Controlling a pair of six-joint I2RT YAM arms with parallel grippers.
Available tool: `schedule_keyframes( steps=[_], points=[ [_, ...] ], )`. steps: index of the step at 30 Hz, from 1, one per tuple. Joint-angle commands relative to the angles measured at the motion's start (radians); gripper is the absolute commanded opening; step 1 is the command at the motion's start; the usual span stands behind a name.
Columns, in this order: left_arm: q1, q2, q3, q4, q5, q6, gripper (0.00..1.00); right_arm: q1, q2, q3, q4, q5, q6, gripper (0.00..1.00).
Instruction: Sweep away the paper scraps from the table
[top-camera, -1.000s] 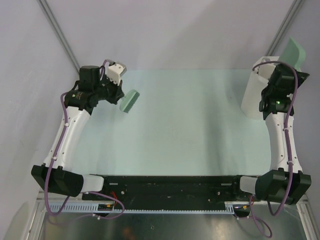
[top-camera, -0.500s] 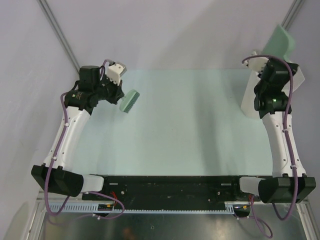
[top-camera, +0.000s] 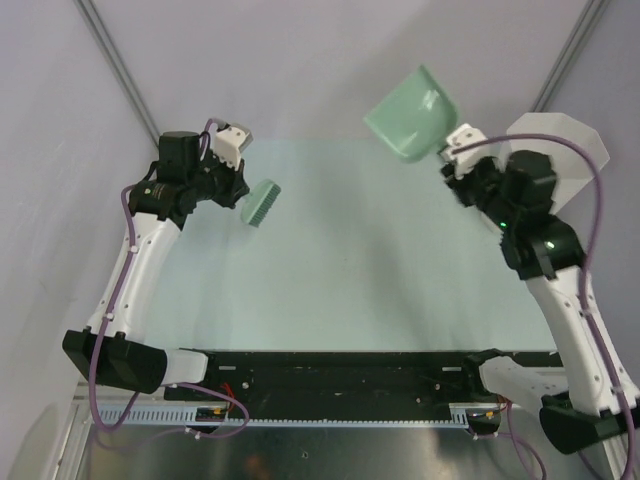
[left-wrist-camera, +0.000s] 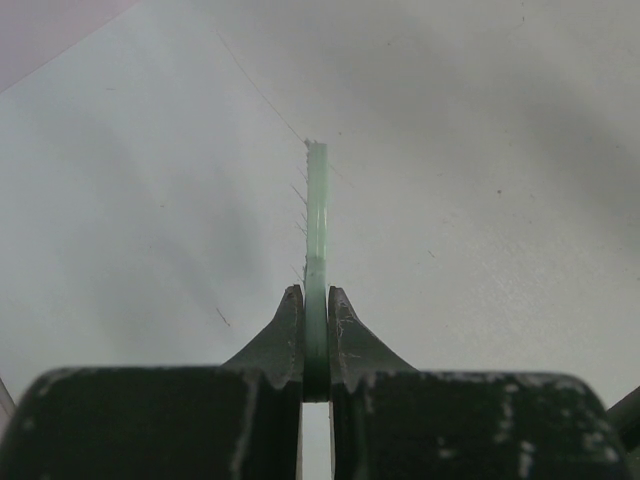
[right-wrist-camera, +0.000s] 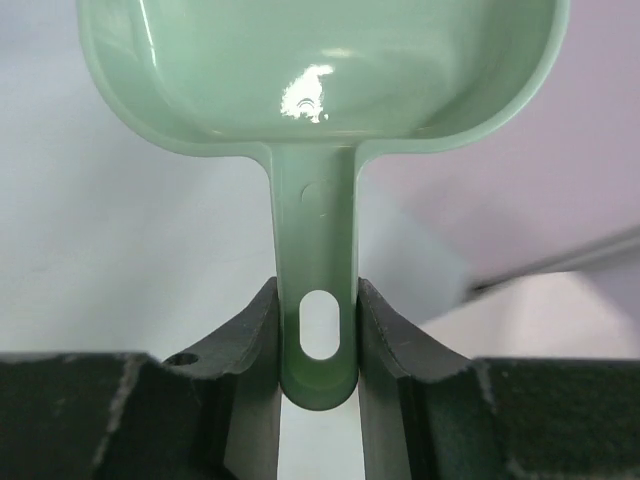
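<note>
Both pinching: left gripper nips green brush, bristle head straight ahead over table; right gripper clamps dustpan handle, pan ahead, white bin behind.

Over table: brush far-left, dustpan far-right, bin to its rt in corner

Pale green table with white bin
</note>
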Motion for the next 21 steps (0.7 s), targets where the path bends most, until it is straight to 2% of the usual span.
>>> schedule_keyframes(
  steps=[1,5,7,16,18,21],
  points=[
    [0.000,-0.022,0.031,0.020,0.014,-0.027,0.00,0.090,0.153,-0.088,-0.006,-0.033,0.505,0.00],
    [0.002,-0.024,0.034,0.020,0.009,-0.032,0.00,0.165,0.376,-0.122,-0.047,0.119,0.738,0.00],
    [0.002,-0.024,0.033,0.020,0.003,-0.031,0.00,0.186,0.437,-0.138,-0.054,0.168,0.832,0.00],
    [-0.004,-0.010,0.026,0.020,-0.016,-0.026,0.00,0.282,0.679,-0.219,0.031,0.182,0.958,0.00],
    [-0.009,-0.007,0.026,0.020,-0.025,-0.021,0.00,0.283,0.701,-0.236,0.055,0.175,0.984,0.04],
    [-0.023,0.003,0.026,0.020,-0.042,-0.014,0.00,0.288,0.725,-0.269,0.086,0.155,0.993,0.15]
  ],
)
